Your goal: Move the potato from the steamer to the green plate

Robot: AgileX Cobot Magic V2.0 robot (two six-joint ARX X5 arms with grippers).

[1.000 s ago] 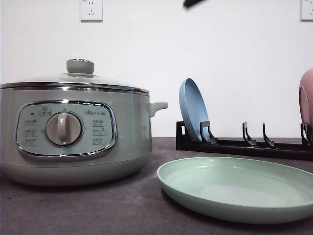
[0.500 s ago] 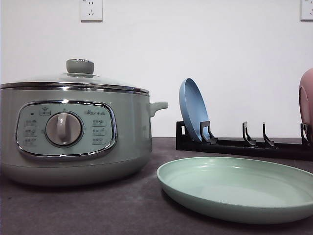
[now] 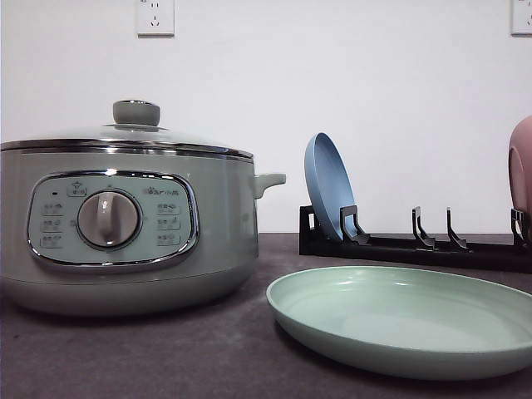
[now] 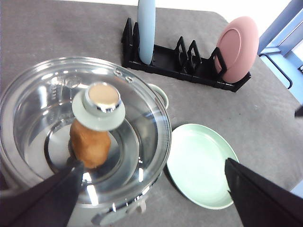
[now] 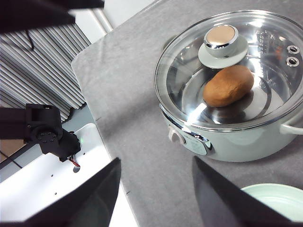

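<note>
The orange-brown oval potato (image 5: 228, 85) lies on its side inside the pale green lidded steamer (image 3: 125, 224). The mint green plate (image 3: 399, 320) beside it holds nothing. The left (image 4: 151, 189) pincer gapes wide, the right (image 5: 156, 189) one is about half open.

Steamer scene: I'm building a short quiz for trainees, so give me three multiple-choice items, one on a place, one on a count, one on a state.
1. Where is the potato?
A. on the green plate
B. inside the steamer under the glass lid
C. in the rack

2. How many plates stand in the black rack?
A. two
B. none
C. four

3. What is the state of the steamer's lid?
A. lifted off
B. closed on the pot
C. upside down on the table

Key: 1 B, the potato lies in the steamer beneath the glass lid. 2 A, a blue plate and a pink plate stand in the rack; the green plate lies flat on the table. 3 B, the lid sits on the rim.
</note>
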